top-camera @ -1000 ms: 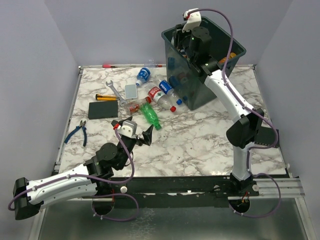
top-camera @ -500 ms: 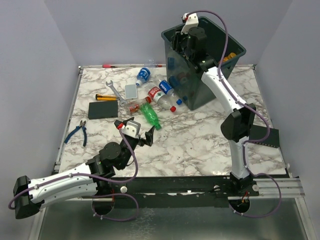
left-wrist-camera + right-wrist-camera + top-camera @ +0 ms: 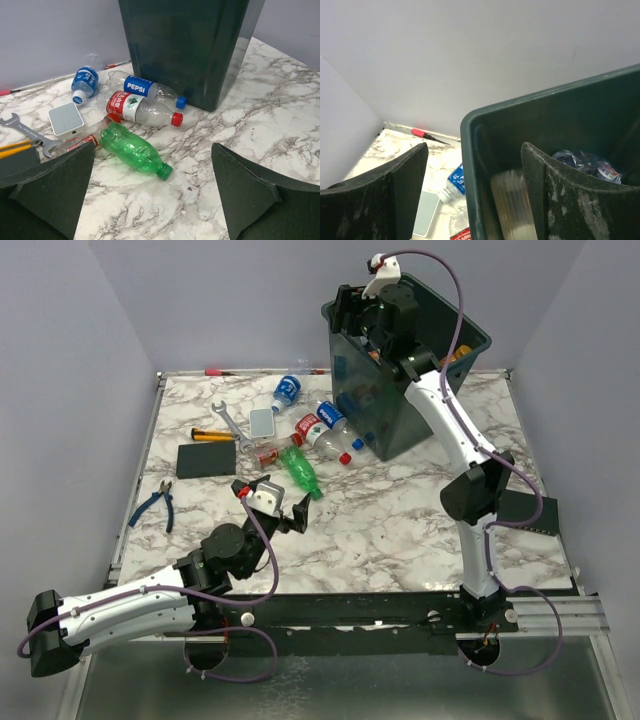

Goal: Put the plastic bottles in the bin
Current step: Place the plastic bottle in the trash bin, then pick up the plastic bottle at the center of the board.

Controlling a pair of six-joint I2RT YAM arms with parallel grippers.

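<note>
**Five bottles out, several in the bin**

The left gripper hangs wide open and empty over the marble table. Just beyond it lie a green plastic bottle, a crushed clear bottle, a red-labelled clear bottle, a blue Pepsi-labelled bottle and a small blue-labelled bottle, none of them binned yet. Farther off, the dark grey-green plastic bin holds several bottles. The right gripper, above the bin's rim, stands parted and grips nothing.
</note>
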